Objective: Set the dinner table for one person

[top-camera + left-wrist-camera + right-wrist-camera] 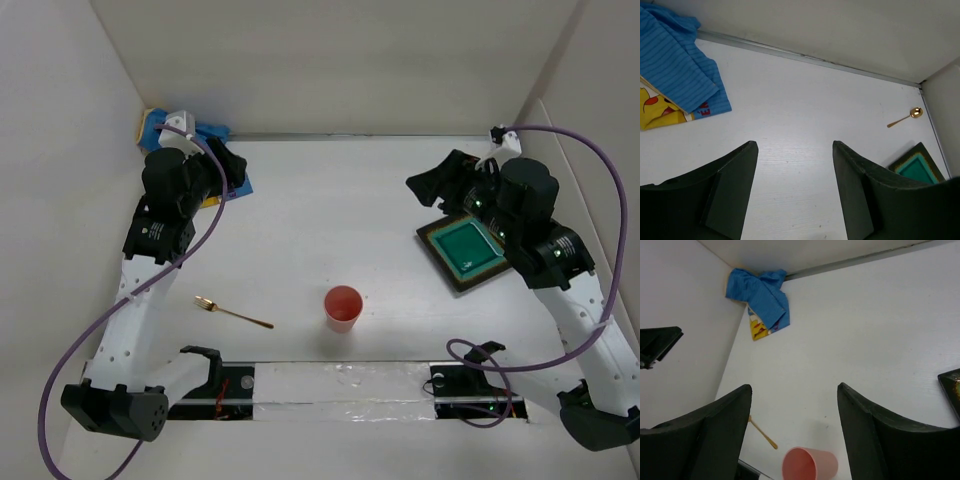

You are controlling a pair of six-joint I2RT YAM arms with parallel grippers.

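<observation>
The white dinner table (330, 220) carries a pink cup (342, 307) standing upright near the front middle and a gold fork (233, 312) lying to its left. A square green plate with a dark rim (468, 250) lies at the right, partly under my right arm. A gold spoon (905, 117) shows only in the left wrist view, near the back right. My left gripper (232, 165) is open and empty above the back left. My right gripper (425, 185) is open and empty above the table, left of the plate. The cup (810, 465) and the fork (762, 432) show below the right gripper (793, 387).
A crumpled blue placemat with a yellow cartoon print (680, 60) lies in the back left corner, beside my left gripper (795, 145); it also shows in the right wrist view (762, 300). White walls enclose the table at the back and both sides.
</observation>
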